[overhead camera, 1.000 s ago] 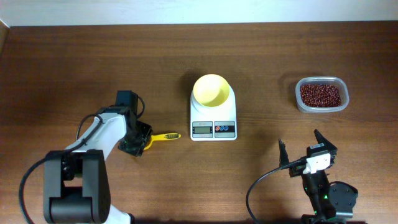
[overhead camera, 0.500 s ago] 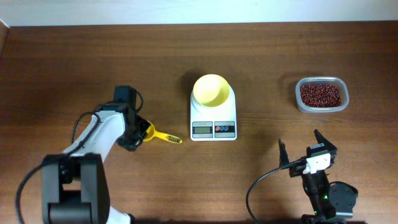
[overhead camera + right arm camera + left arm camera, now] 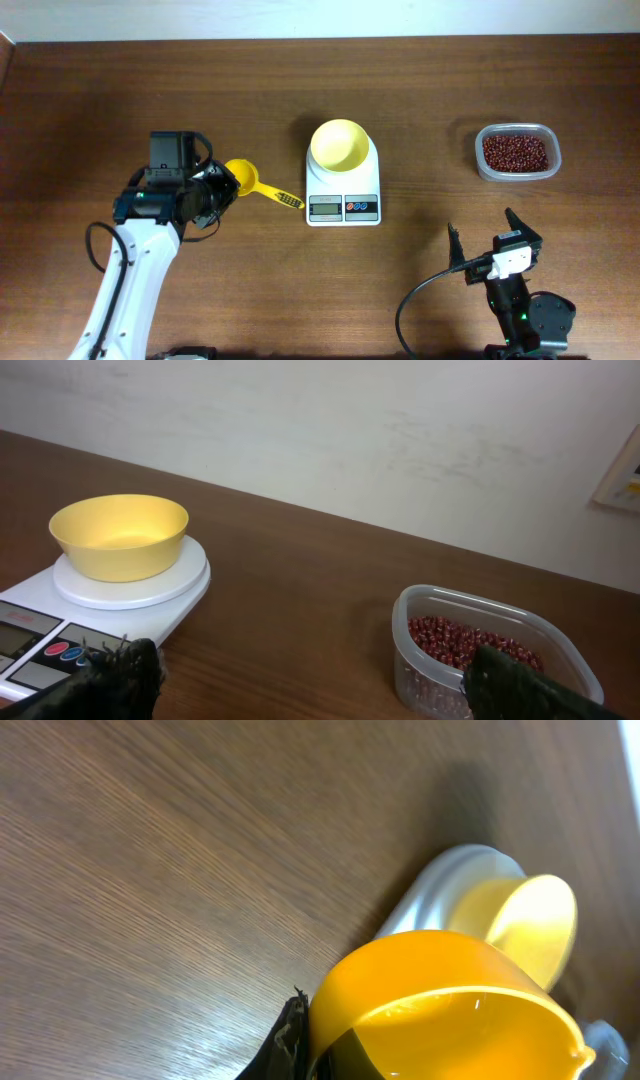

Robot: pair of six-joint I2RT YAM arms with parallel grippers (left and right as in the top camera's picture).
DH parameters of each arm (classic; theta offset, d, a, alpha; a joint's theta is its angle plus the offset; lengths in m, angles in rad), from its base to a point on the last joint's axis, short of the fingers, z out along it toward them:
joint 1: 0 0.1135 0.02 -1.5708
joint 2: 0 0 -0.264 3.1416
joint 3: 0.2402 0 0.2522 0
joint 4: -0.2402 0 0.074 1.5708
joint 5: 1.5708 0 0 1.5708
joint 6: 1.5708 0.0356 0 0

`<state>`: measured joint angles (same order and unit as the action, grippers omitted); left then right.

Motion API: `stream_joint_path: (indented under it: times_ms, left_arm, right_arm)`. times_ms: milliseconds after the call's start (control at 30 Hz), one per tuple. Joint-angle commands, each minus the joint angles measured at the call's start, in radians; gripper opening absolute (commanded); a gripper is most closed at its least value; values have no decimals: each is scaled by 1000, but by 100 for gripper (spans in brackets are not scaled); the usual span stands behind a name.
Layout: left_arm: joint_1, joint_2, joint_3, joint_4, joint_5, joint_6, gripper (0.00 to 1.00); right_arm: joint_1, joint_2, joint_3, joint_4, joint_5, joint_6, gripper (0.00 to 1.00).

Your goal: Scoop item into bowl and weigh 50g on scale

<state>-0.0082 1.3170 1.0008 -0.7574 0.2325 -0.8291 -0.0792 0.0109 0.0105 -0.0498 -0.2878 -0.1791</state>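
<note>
While one scoop (image 3: 243, 177) is gripped, one bowl (image 3: 338, 145) tops one scale (image 3: 343, 207).

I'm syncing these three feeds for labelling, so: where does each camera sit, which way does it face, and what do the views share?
Overhead: above the table, looking straight down; both arms show, left gripper shut on the yellow scoop, right gripper open.
Left wrist: on the left arm, facing across the table to scale and bowl; both dark fingertips show.
Right wrist: low, facing the wall; both fingers frame the scale and the beans.
Shared: bowl and scale appear in all three.
</note>
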Motion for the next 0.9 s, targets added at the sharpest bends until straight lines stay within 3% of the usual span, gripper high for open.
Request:
stream_joint_path:
  times_ms: [0,100,200,233,333,500,700,867]
  left_arm:
    - [-3,-45,16,5,89,5,0]
    - [-35,-50,16,14,85,-107,0]
    - [-101,-50,16,67,68,-128,0]
    - [-123,-50,16,83,36,-132,0]
    - [-195,-50,16,97,-177,-290,0]
    - [-219,-50,16,117,-203,-330,0]
    - [-218,-50,16,118,-204,-348,0]
    - [-218,-50,16,118,-204,-348,0]
  right_arm:
    - [5,-7,-5,-6,5,3,99]
    - [5,-7,-5,-6,5,3,99]
    - [5,-7,-5,-6,5,3,99]
    - [5,-7,-5,-6,5,3,99]
    - [5,-7,-5,-6,5,3,99]
    - [6,-7,-5,13,-2,3,99]
    - [7,-7,-5,90,-520,3,99]
    - [7,-7,-5,133,-734,3,99]
